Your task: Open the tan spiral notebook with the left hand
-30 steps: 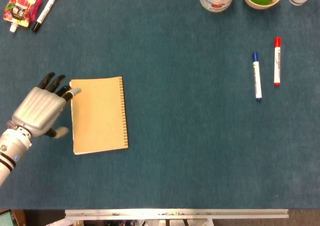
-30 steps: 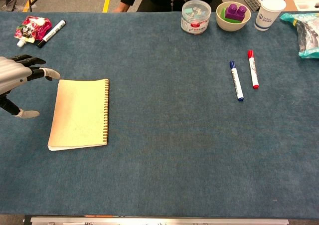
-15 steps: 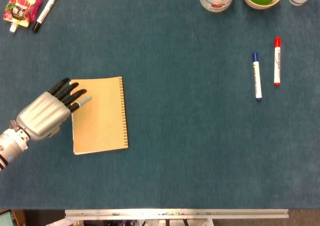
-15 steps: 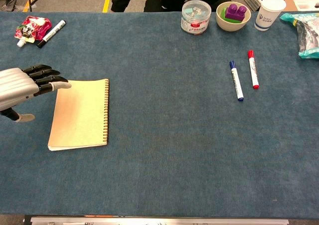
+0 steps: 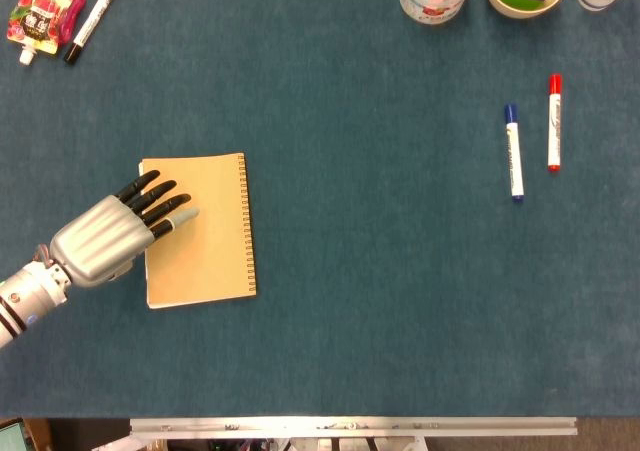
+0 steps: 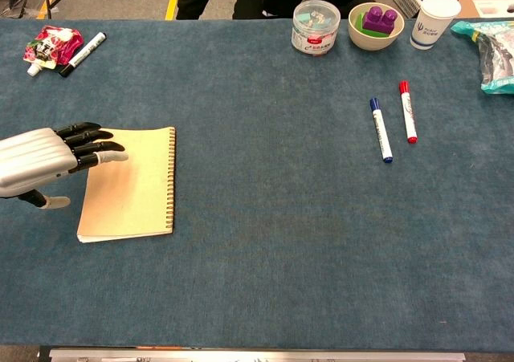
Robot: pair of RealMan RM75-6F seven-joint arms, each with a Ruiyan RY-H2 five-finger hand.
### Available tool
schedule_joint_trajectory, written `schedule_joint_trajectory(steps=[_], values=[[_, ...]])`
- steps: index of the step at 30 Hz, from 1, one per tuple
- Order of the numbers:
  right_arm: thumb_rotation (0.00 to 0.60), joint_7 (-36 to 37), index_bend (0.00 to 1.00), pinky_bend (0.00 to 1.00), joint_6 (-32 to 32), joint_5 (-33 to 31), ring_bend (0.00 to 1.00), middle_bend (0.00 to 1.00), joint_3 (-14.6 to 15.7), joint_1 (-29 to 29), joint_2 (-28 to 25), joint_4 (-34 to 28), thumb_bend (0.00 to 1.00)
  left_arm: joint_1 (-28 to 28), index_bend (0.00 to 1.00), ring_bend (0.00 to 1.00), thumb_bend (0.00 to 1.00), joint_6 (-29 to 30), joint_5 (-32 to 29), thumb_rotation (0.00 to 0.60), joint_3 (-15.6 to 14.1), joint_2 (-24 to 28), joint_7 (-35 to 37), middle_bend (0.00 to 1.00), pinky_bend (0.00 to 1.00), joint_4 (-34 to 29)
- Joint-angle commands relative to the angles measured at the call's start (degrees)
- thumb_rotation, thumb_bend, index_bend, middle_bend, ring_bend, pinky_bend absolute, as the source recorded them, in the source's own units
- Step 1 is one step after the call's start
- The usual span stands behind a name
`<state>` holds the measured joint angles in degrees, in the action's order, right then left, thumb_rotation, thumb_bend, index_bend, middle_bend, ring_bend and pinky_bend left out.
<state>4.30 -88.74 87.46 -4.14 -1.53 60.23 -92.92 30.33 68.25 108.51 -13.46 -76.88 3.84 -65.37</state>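
Note:
The tan spiral notebook [image 5: 210, 236] [image 6: 136, 189] lies closed and flat on the blue cloth at the left, its wire spiral along the right edge. My left hand [image 5: 110, 236] [image 6: 44, 160] reaches in from the left, palm down with fingers spread, and its fingertips [image 5: 180, 214] stretch over the notebook's upper left part. Whether they touch the cover I cannot tell. The thumb [image 6: 48, 201] hangs off the notebook's left edge. It holds nothing. My right hand is in neither view.
A red snack pouch [image 5: 40, 11] and a black marker [image 5: 90, 21] lie far left. A blue marker [image 5: 513, 154] and a red marker [image 5: 553, 123] lie right. Along the far edge stand a clear tub [image 6: 315, 26], a bowl with a purple block [image 6: 376, 25] and a paper cup [image 6: 434, 21].
My left hand has moved right and nearer, from beside the notebook's upper left corner to over its cover. The notebook has not moved.

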Motion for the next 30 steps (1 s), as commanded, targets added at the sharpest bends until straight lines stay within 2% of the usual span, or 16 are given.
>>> schedule_joint_trajectory(steps=[1, 11, 18, 30], values=[[0.6, -0.39, 0.24, 0.27, -0.12, -0.01, 0.15, 0.25, 0.02, 0.08, -0.09, -0.32, 0.23, 0.46, 0.06, 0.0, 0.18, -0.55, 0.14, 0.6, -0.2, -0.81, 0.75, 0.08, 0.0, 1.26], [0.6, -2.0, 0.24, 0.27, -0.77, -0.18, 0.15, 0.25, 0.04, 0.53, -0.24, -1.54, 0.23, 1.15, 0.06, 0.0, 0.18, -0.49, 0.6, 0.6, -0.91, -3.27, 3.58, 0.08, 0.0, 5.42], [0.6, -2.28, 0.24, 0.27, -0.8, -0.33, 0.15, 0.25, -0.04, 0.58, -0.17, -1.68, 0.23, 1.92, 0.06, 0.0, 0.18, -2.15, -0.41, 0.6, -1.28, -3.62, 6.32, 0.08, 0.0, 3.74], [0.6, -2.25, 0.24, 0.27, -1.2, -0.46, 0.15, 0.25, -0.1, 0.9, -0.25, -1.52, 0.23, 2.56, 0.07, 0.0, 0.18, -2.17, -0.91, 0.6, -1.12, -5.28, 7.52, 0.08, 0.0, 4.35]])
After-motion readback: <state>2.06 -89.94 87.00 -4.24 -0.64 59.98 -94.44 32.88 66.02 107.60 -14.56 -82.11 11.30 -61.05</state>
